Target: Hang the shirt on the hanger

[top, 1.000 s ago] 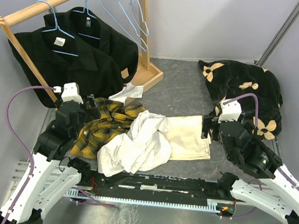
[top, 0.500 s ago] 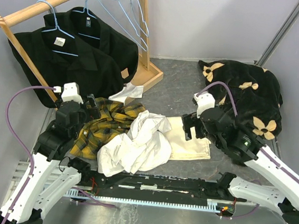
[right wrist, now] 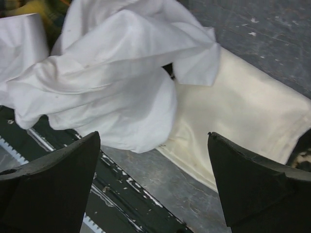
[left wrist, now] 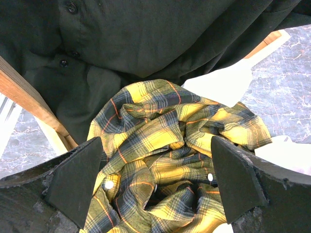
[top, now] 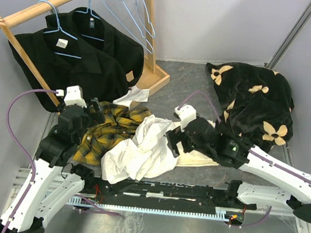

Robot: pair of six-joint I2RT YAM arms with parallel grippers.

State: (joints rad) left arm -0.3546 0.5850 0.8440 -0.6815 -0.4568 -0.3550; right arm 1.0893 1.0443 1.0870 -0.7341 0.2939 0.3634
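Plaid shirt lies crumpled on the table at the foot of the wooden rack, just below the black shirts hung on it. The empty blue wire hanger is up on the rack's rail. Left gripper hangs over the plaid w/ jaws wide apart, holding nothing. Right gripper is further from the rack, jaws also wide, over the white garment. Risks, imo: R closes on the white cloth, not the plaid. White heap overlaps the plaid's edge, so a lift may drag both. L sits so near the rack it could pinch a black hem. Left wrist cam shows plaid folds, snaps and black fabric right behind, but no collar. Only the top cam shows the hanger. Right wrist cam and top cam both show the cream folded cloth under the white one.
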